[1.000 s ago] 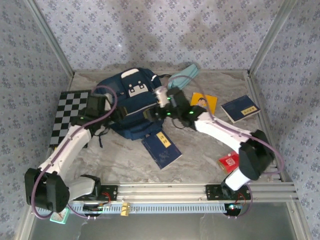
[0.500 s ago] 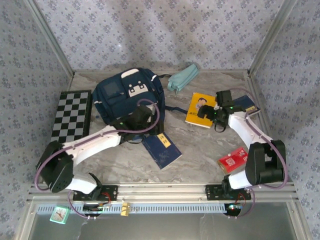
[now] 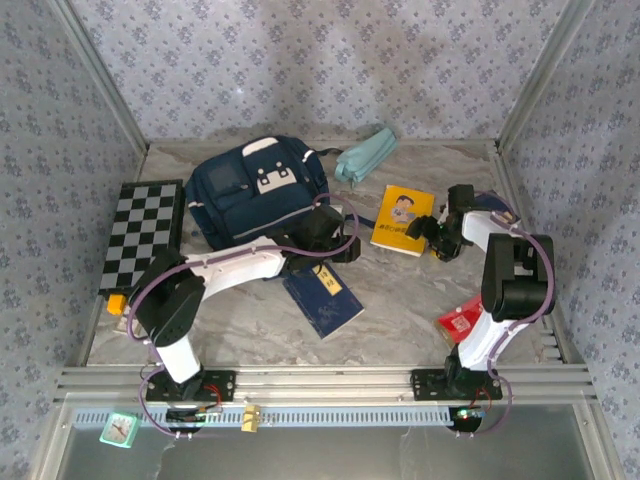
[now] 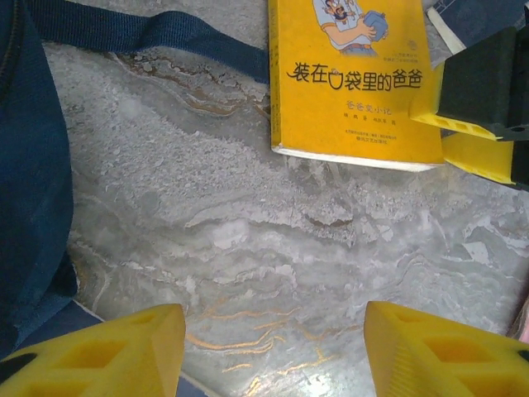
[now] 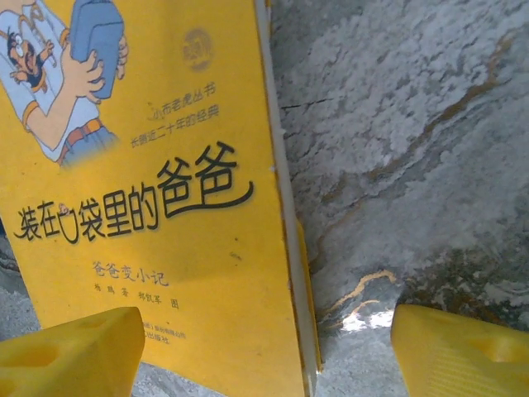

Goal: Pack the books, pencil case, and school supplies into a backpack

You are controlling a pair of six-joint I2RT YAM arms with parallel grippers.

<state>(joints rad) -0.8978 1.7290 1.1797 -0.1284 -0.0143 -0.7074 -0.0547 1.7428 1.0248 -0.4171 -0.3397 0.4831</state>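
One red packet (image 3: 462, 318) lies closest, flat on the tabletop (image 3: 400, 300). It is right by the foot of the right arm, near the right edge. A bit farther in, left of the middle, lies one navy book (image 3: 323, 297) with a yellow label. The tabletop between that book and the packet is bare, so there is open room there.

Just past the navy book, the left pincer (image 4: 273, 331) hangs over bare tabletop. Its two yellow fingers are wide apart and hold nothing.

The right pincer (image 5: 264, 351) is down low at the one yellow book (image 3: 402, 220). Its fingers are spread wide. One is over the cover and one is over the tabletop, with the book's edge between them. It is not squeezing the book. The near side of this book has bare tabletop along it. In the left wrist view, a corner of a second navy book (image 4: 479, 15) peeks out by the right pincer. That makes three books.

Farther back, one checkered board (image 3: 145, 235) lies along the left edge. One navy backpack (image 3: 255, 195) sits beside it, and its dark strap (image 4: 149, 29) trails toward the yellow book. One teal pencil case (image 3: 365, 155) lies by the far edge, just beside the backpack.
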